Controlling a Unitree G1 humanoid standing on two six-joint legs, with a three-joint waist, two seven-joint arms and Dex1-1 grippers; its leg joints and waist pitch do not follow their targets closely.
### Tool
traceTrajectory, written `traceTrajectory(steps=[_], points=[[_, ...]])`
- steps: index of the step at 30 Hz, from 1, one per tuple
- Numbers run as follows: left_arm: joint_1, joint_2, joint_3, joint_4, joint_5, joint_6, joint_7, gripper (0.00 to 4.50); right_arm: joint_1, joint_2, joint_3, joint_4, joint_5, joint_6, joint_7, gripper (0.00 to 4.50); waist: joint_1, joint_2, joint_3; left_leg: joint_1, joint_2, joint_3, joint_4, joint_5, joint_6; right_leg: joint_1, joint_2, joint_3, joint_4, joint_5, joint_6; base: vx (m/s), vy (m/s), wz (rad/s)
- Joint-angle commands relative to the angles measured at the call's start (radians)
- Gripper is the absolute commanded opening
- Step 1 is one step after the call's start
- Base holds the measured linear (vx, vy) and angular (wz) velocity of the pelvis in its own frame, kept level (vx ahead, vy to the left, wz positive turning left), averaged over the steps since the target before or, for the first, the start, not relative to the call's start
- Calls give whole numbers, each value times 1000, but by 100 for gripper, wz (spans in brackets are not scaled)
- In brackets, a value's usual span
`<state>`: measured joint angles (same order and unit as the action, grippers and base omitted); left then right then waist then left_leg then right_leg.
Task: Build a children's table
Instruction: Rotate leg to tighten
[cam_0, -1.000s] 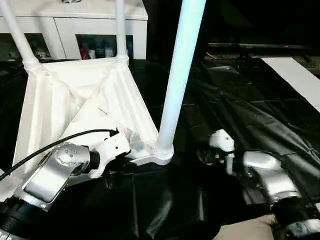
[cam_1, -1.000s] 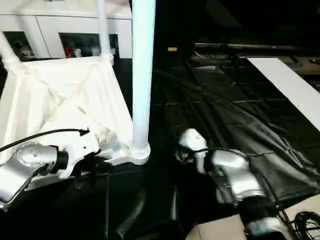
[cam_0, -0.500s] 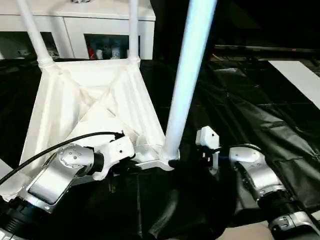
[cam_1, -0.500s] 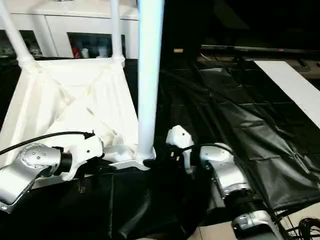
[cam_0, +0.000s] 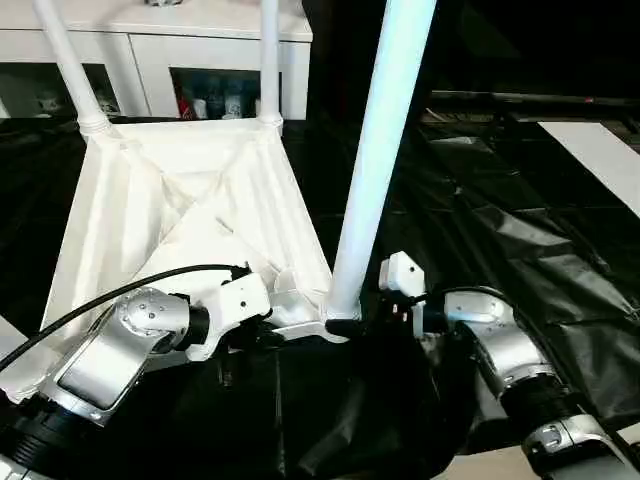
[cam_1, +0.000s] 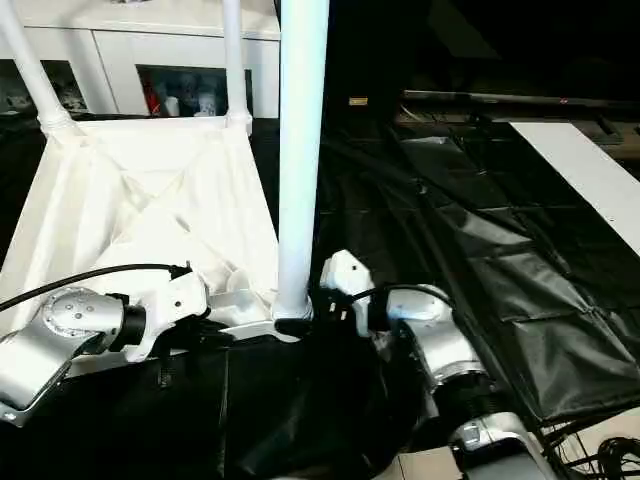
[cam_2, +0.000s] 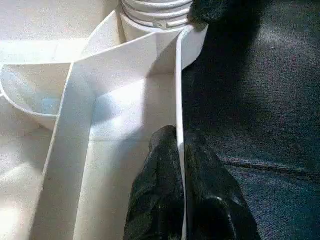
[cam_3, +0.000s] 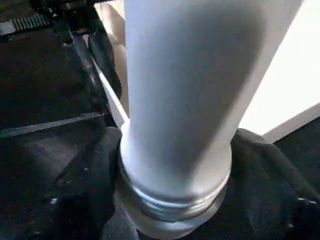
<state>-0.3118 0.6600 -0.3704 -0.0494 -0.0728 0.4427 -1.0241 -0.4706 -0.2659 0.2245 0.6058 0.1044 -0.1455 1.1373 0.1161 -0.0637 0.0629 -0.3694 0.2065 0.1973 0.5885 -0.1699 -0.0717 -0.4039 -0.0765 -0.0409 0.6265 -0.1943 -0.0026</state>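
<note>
Tabletop (cam_0: 190, 210) lies upside down on the black sheet (cam_0: 520, 250), ribbed X-braced underside facing up, tilted so the near edge sits lower toward the robot. Four legs stand in its corner sockets: the near leg (cam_0: 378, 150) upright in the near corner socket (cam_0: 335, 312), two far legs (cam_0: 65, 65) (cam_0: 268, 55) at the back corners, another at the near left corner, their tops cut off by the frame. Left gripper (cam_2: 181, 165) is pinched nearly closed on the tabletop's thin rim wall (cam_2: 177, 100), one black finger (cam_2: 157, 195) inside the rim and the other outside, a short way along the edge from the near socket. Left forearm (cam_0: 110, 350) comes in low from the left with a black cable (cam_0: 120, 290) looping over it. Right gripper (cam_3: 175, 165) sits at the base of the near leg, fingers (cam_3: 272, 170) spread wide on either side of the tube just above the socket collar (cam_3: 172, 207); looks like both pads touch the leg, but I can't tell from the wrist view whether they actually clamp it or just bracket it. Right forearm (cam_1: 430, 340) reaches in from the right over the sheet. White cabinet (cam_0: 150, 45) with glass doors stands behind the tabletop, well apart from both grippers. A white board (cam_0: 595, 160) lies on the sheet at far right.
</note>
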Motion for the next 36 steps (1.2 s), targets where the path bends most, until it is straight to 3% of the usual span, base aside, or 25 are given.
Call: traceTrajectory(steps=[1,12,15,18,22,23,26,28,29,31,32,36], points=[[8,-28,-30,-19,-22,-39,-34,0,-20,-9,-2,16,8,-15,10,301,-3,4,-67,16,25,-12,-70,-209,5,39,-55,38,-67,-183,-197,0,0,0],[16,-24,-23,-23,-24,-29,-43,0,-24,4,-18,36,22,-3,13,273,-3,3,-68,16,25,-12,-68,-200,9,40,-55,38,-66,-178,-199,0,0,0],[19,-66,1,-7,-53,-7,-15,0,-30,31,-49,61,40,32,-49,273,-6,2,-67,15,24,-12,-69,-202,7,40,-54,38,-66,-186,-201,0,0,0],[-2,-154,12,67,-36,3,80,0,-39,83,-69,134,-4,61,-237,272,-9,6,-64,18,24,-13,-72,-240,-20,36,-57,39,-75,-257,-190,0,0,0],[-24,-218,22,120,-19,22,158,0,-40,123,-86,156,-8,97,-335,272,-15,2,-64,21,23,-19,-75,-298,-39,34,-59,37,-85,-342,-154,0,0,0],[-40,-256,23,154,-8,31,201,0,-44,156,-99,165,-7,122,-405,272,-17,7,-64,21,23,-19,-76,-303,-38,33,-58,38,-85,-347,-151,0,0,0],[-96,-377,36,273,19,62,311,0,-67,258,-121,209,-25,171,-604,272,-25,5,-60,25,20,-23,-78,-347,-57,26,-59,36,-97,-438,-121,0,0,0],[-109,-400,34,304,31,64,324,0,-76,280,-120,226,-34,174,-641,272,-29,3,-59,29,17,-25,-78,-379,-54,20,-61,34,-107,-504,-93,0,0,0],[-117,-410,29,321,38,64,327,0,-81,293,-117,233,-42,173,-661,272,-28,8,-60,31,17,-28,-77,-398,-53,18,-63,34,-112,-536,-77,0,0,0],[-139,-428,-16,378,72,72,328,0,-96,338,-99,238,-61,172,-707,272,-30,9,-59,34,16,-29,-78,-423,-52,12,-62,33,-118,-566,-60,0,0,0],[-139,-428,-17,379,72,72,327,0,-96,339,-99,238,-61,171,-707,272,-31,11,-57,43,15,-32,-77,-464,-56,5,-61,28,-126,-609,-47,0,0,0],[-138,-420,-42,407,105,97,320,0,-95,347,-81,219,-86,158,-697,272,-36,15,-60,50,18,-41,-85,-526,-62,6,-61,18,-133,-616,-40,0,0,0]])
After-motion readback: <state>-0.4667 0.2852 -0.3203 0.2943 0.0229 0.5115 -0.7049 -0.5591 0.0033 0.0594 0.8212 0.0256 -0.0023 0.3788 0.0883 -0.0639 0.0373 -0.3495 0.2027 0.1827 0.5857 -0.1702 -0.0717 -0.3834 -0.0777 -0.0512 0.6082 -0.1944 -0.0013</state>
